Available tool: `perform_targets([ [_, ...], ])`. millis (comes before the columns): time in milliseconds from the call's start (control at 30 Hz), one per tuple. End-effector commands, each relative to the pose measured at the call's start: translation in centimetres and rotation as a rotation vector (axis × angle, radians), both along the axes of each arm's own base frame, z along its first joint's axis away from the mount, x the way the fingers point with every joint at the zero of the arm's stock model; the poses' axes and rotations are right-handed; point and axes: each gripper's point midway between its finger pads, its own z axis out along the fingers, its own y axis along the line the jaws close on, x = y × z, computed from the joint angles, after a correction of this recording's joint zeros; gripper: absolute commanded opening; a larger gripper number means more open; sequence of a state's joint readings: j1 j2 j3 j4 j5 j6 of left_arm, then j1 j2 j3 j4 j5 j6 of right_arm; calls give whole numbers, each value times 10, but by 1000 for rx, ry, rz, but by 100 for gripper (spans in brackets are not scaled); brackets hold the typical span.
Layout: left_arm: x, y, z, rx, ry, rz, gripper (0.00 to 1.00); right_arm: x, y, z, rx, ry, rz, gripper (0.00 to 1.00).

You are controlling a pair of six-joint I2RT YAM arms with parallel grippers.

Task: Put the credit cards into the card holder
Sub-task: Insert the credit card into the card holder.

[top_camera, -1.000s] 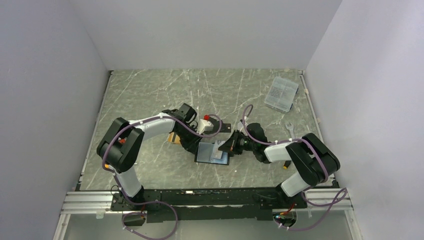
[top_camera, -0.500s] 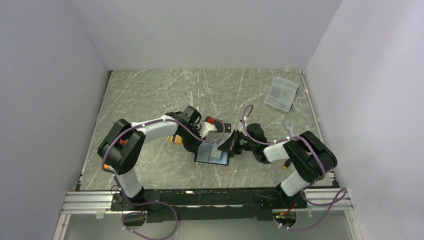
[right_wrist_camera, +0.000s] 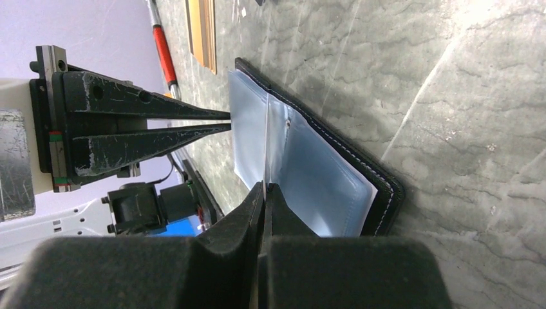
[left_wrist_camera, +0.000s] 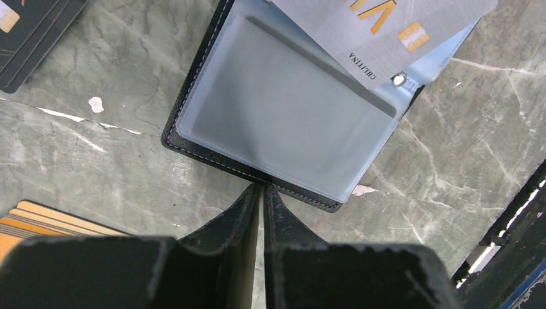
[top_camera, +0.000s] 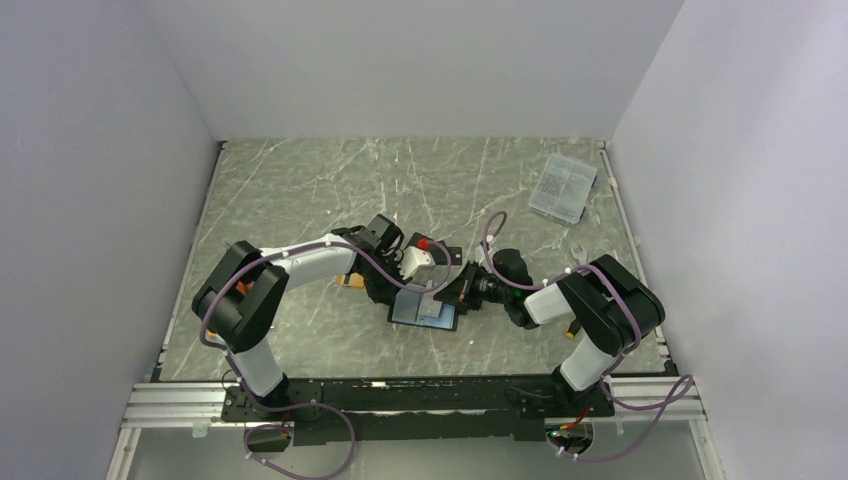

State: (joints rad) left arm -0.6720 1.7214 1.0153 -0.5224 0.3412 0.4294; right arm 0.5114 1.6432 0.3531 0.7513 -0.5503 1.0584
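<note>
Swung slightly closer to the holder (top_camera: 432,312) since a second ago, the left arm is seen with its left claw (left_wrist_camera: 261,188) narrowed, and the right arm's elbow has been drawn in a little. The holder is laid open on the table (top_camera: 300,180), pale lining up, between the two claws.

The left claw is all but closed. Only a thin slit is left between its fingers, and nothing is seen in it. Its tips are set at the holder's near edge; whether they press on it cannot be told.

The right claw (right_wrist_camera: 264,188) is closed on the silver card (left_wrist_camera: 386,26). From the right wrist that card is seen only edge-on, as a thin line. Its face and chip are shown by the left wrist view, where it is cut off by the frame and overlaps the holder's far corner.

From above, the claw tips and the silver card are hard to make out among dark parts.

Black cards (left_wrist_camera: 29,32) and the orange card (left_wrist_camera: 45,222), both cut off at frame corners, lie near the holder, apart from it. A clear box (top_camera: 563,187), well apart from the holder, is shown only from above.
</note>
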Motion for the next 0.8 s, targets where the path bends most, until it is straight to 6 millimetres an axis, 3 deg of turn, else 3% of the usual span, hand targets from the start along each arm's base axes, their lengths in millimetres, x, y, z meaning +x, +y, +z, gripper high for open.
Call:
perform_targets([
  [0,-16,13,-16,61,36,-38,13,5,5,13,43,-50,6,0],
  [167,-16,14,-16,65,27,-44,12,10,4,20,25,-77,5,0],
  [767,-18,14,-18,60,37,-45,9,9,7,15,50,-52,-1,0],
])
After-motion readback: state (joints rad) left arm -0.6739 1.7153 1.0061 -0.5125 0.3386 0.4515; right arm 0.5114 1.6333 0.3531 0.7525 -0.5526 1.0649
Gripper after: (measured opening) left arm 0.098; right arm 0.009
